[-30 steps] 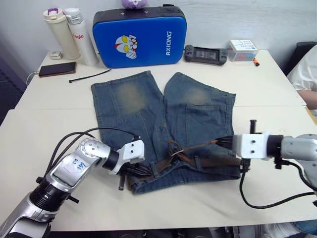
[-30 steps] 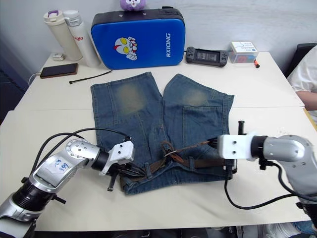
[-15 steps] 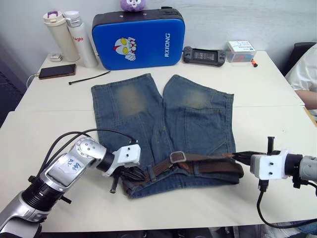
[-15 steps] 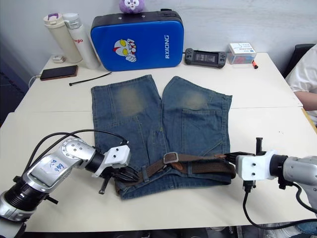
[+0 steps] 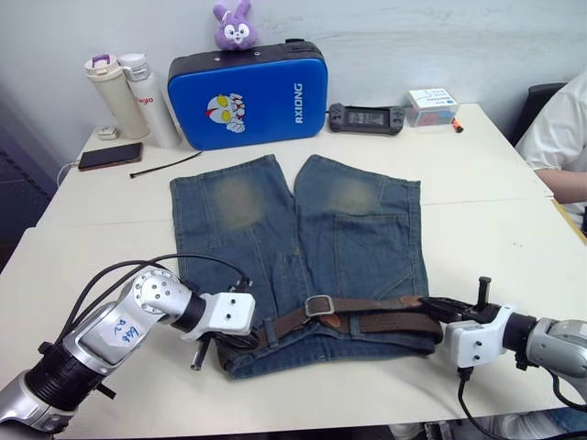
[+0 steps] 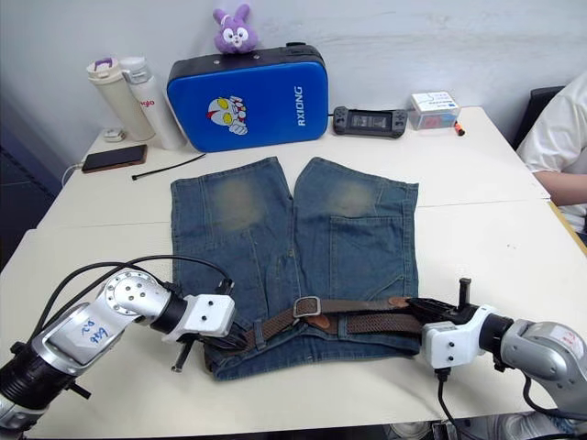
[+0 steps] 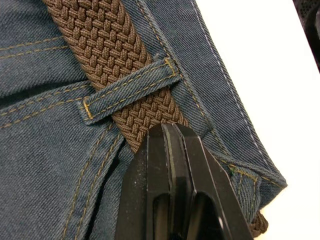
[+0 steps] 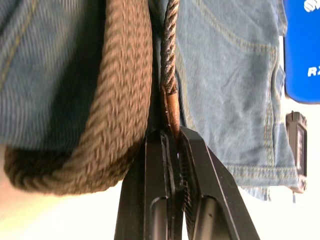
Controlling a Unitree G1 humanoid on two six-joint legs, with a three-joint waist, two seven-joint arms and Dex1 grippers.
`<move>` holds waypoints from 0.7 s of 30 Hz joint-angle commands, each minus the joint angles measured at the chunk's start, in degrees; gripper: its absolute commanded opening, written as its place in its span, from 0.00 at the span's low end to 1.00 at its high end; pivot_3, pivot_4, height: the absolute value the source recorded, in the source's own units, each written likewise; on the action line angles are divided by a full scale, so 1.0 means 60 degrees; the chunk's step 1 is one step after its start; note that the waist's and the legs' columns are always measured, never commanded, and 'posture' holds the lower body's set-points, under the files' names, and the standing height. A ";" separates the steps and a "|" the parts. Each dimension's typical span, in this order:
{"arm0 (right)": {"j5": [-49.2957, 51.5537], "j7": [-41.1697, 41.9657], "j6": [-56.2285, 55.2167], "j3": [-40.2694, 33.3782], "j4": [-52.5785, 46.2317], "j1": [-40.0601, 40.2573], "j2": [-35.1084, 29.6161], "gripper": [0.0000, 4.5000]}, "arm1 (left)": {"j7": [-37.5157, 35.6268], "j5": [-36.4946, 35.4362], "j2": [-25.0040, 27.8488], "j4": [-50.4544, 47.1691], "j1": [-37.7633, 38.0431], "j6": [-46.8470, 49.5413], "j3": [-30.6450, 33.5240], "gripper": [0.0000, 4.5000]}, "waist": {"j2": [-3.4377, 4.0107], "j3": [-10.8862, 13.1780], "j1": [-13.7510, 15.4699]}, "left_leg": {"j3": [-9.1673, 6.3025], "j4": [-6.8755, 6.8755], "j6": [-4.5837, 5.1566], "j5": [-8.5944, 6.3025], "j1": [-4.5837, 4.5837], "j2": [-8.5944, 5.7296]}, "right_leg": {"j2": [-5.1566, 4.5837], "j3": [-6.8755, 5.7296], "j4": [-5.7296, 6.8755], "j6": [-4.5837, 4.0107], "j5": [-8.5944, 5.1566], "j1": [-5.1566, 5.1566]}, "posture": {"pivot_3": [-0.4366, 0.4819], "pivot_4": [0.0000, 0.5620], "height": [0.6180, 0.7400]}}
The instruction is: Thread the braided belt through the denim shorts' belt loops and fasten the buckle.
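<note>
On shorts' waistband, braided belt [image 5: 367,321] now flat, seemingly buckled.

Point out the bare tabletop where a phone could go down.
Free: the table right of the denim shorts, and the stretch left of them, ahead of the left gripper. Crowded: the far edge, with bottles, blue case and game console.

Back of the white table [image 5: 514,229]: blue hard-shell case [image 5: 248,93] with a purple plush bunny [image 5: 236,26] on top, two white bottles [image 5: 128,88], black phone [image 5: 109,155], handheld console [image 5: 365,118].
</note>
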 commanded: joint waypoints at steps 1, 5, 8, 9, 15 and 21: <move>0.0140 0.0043 0.0085 -0.0006 0.0263 0.0099 -0.0153 0.00 | -0.0082 0.0774 0.0219 0.1392 0.0788 0.0422 -0.0549 0.01 | 0.0021 -0.0013 -0.0003 | 0.0005 0.0000 -0.0005 -0.0005 0.0001 0.0005 | 0.0001 0.0007 0.0012 -0.0006 -0.0009 -0.0003 | 0.48 0.27 0.87; 0.0365 0.0121 -0.0006 0.0241 -0.0105 0.0197 -0.0101 0.00 | -0.0214 0.0893 0.0236 0.1622 0.0579 0.0263 -0.0406 0.01 | 0.0022 -0.0019 -0.0032 | 0.0011 0.0003 -0.0006 -0.0006 0.0002 0.0014 | 0.0003 0.0010 0.0027 -0.0016 -0.0014 -0.0013 | 0.48 0.27 0.87; 0.0792 0.0236 0.0036 0.0233 -0.0269 0.0263 -0.0134 0.00 | -0.0378 0.0720 0.0263 0.1834 0.0402 0.0157 -0.0129 0.01 | 0.0021 -0.0018 -0.0075 | 0.0014 0.0001 -0.0007 -0.0008 0.0002 0.0017 | 0.0003 0.0015 0.0029 -0.0019 -0.0016 -0.0018 | 0.48 0.27 0.87; 0.1135 0.0368 0.0147 0.0227 -0.0366 0.0292 -0.0148 0.00 | -0.0470 0.0577 0.0248 0.1882 0.0346 0.0160 -0.0003 0.01 | 0.0019 -0.0017 -0.0101 | 0.0015 0.0001 -0.0009 -0.0009 0.0003 0.0020 | 0.0004 0.0015 0.0032 -0.0025 -0.0019 -0.0022 | 0.48 0.27 0.87; 0.3233 0.1399 0.1332 -0.0133 -0.1202 -0.0148 -0.0560 0.41 | -0.1123 -0.0504 0.0207 0.1902 -0.0121 0.0661 0.0891 0.00 | -0.0007 0.0008 -0.0209 | 0.0019 0.0002 -0.0020 -0.0016 0.0001 0.0049 | 0.0019 0.0014 0.0062 -0.0058 -0.0038 -0.0055 | 0.48 0.27 0.87; 0.5385 0.2809 0.3686 -0.0659 -0.2145 -0.0826 -0.1513 0.98 | -0.1543 -0.1415 0.0348 0.1697 -0.0615 0.1429 0.1756 0.00 | -0.0109 0.0097 -0.0167 | 0.0012 0.0012 -0.0025 -0.0021 -0.0025 0.0069 | 0.0030 0.0009 0.0076 -0.0072 -0.0043 -0.0108 | 0.48 0.27 0.87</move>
